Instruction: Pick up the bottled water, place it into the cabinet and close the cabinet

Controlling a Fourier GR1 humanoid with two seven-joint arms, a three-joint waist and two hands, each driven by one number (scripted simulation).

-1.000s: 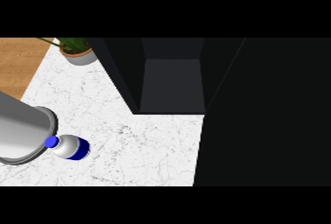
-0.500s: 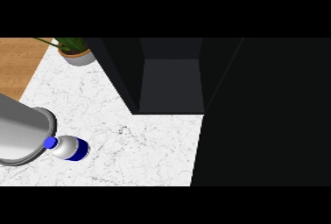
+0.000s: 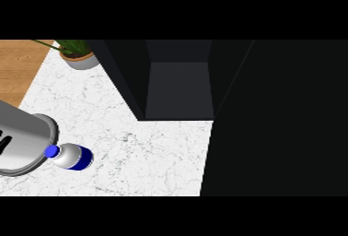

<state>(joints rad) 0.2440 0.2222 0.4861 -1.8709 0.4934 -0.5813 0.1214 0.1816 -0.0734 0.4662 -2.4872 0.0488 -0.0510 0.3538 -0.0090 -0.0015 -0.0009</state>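
1. The bottled water (image 3: 70, 156) stood upright on the white marble counter (image 3: 136, 152) at about eight o'clock in the head view, blue cap toward me, a blue band round its body.
2. A grey forearm (image 3: 20, 138) came in from nine o'clock, its end touching or overlapping the cap; only the tips of a black hand showed at the left edge, not gripping the bottle.
3. The cabinet (image 3: 178, 87) stood open at twelve o'clock, its dark interior well apart from the bottle; the potted plant (image 3: 76, 54) sat at eleven.
4. I judged the bottle light but smooth, likely slippery and easy to tip; a wrap round the body at the band looked the safest hold.
5. No brand, label text or writing could be read.
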